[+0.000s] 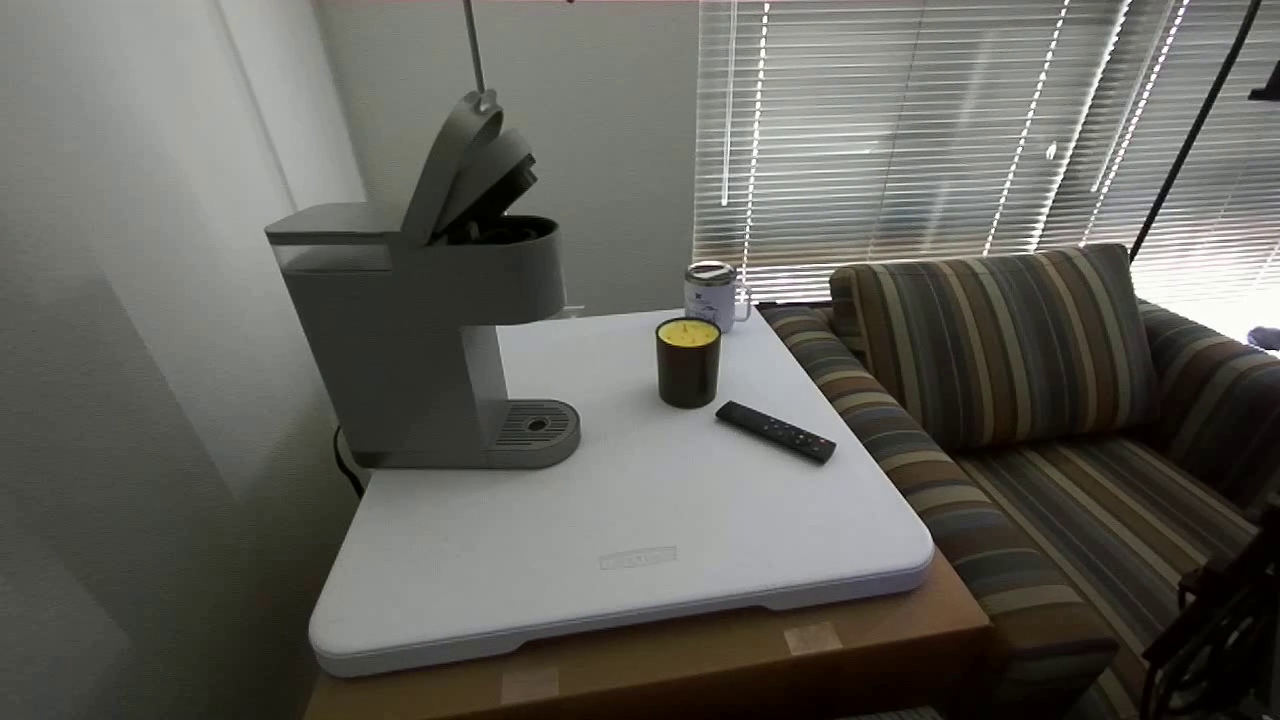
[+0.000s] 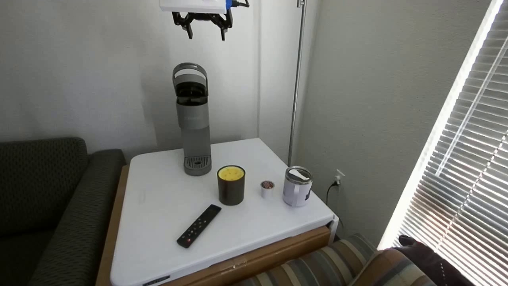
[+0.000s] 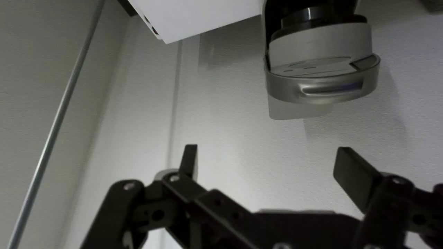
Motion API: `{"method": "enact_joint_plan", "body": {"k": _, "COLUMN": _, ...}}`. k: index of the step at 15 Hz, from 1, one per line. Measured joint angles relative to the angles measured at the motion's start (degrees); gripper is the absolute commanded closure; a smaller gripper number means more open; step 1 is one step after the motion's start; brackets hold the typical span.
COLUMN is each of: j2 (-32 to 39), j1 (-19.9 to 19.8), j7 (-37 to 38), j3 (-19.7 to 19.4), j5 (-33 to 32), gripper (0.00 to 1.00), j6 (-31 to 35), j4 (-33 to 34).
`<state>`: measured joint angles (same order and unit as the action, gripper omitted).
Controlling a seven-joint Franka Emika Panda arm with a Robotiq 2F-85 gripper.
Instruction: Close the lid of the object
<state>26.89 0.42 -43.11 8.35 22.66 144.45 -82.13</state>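
The grey coffee machine (image 1: pixel 400 370) stands upright on the white table, and it also shows in an exterior view (image 2: pixel 195 139). Its lid (image 1: pixel 450 165) is raised and tilted back, with the dark opening of the head exposed. The raised lid also shows in an exterior view (image 2: pixel 190 78) and at the top of the wrist view (image 3: pixel 322 86). My gripper (image 2: pixel 206 38) is above the lid, apart from it. Its fingers are spread with nothing between them, as the wrist view shows (image 3: pixel 267 152). The gripper is out of view in an exterior view.
On the white table (image 1: pixel 480 560) are a dark jar with yellow top (image 1: pixel 688 375), a black remote (image 1: pixel 775 432), a lidded mug (image 1: pixel 708 300) and a small pod (image 2: pixel 267 190). A striped sofa (image 1: pixel 1000 350) adjoins the table. A metal pole (image 2: pixel 297 79) stands behind it.
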Motion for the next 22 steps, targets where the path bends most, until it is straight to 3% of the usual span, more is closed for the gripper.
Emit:
{"method": "enact_joint_plan", "body": {"k": 4, "j2": 3.05, "j1": -0.13, "j7": 0.00, "j3": 1.14, "j5": -0.76, "gripper": 0.00, "j6": -1.01, "j4": 4.35}}
{"method": "enact_joint_plan", "body": {"k": 11, "j2": 3.96, "j1": -0.69, "j7": 7.54, "j3": 3.92, "j5": -0.69, "gripper": 0.00, "j6": -3.19, "j4": 4.47}}
{"method": "enact_joint_plan", "body": {"k": 14, "j2": 4.75, "j1": -0.86, "j7": 8.01, "j3": 6.00, "j5": -0.14, "gripper": 0.00, "j6": -6.14, "j4": 5.17}}
{"method": "enact_joint_plan", "body": {"k": 22, "j2": 4.91, "j1": -0.53, "j7": 8.13, "j3": 6.48, "j5": -0.58, "gripper": 0.00, "j6": -6.15, "j4": 5.27}}
